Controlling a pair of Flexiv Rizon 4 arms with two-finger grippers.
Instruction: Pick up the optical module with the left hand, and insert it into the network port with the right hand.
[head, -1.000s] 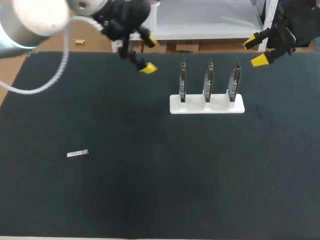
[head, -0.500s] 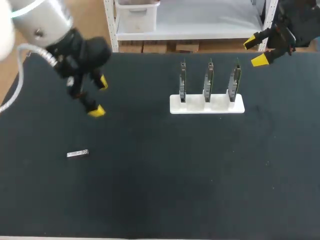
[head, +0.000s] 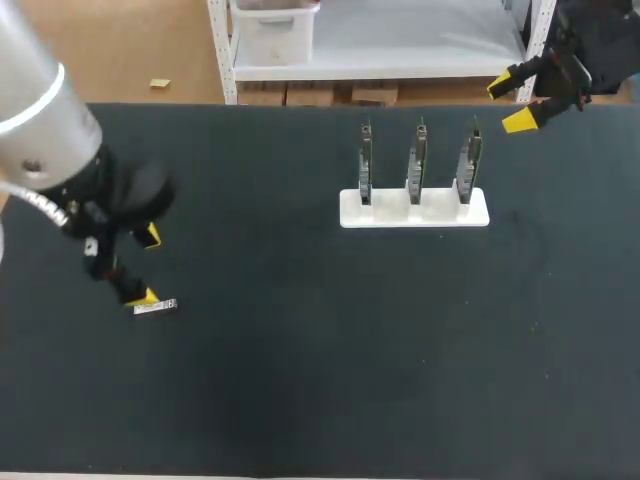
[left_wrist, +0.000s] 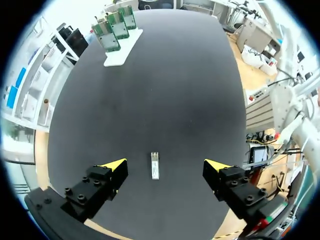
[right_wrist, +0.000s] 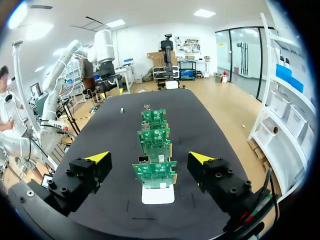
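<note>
1 optical module (head: 155, 307), 3 boards (head: 416, 165), 1 stand (head: 385, 212)

Optical module (left_wrist: 155, 166): a small silvery bar lying flat, lengthwise, midway between the spread fingers of the left gripper (left_wrist: 165, 164) and touching neither. Network-port boards (right_wrist: 154, 172): three green cards upright in a white stand (right_wrist: 157, 194), in a row just ahead of the right gripper (right_wrist: 149, 157), centred between its parted fingers.

The left gripper (head: 147, 266) hangs over the dark table (head: 320, 380) with its fingers spread, one yellow tip just beside the small optical module (head: 155, 307). Well apart, a white stand (head: 414, 212) holds three upright circuit boards (head: 418, 160) — the right gripper (head: 510, 103) sits beyond them at the far edge, fingers apart.
</note>
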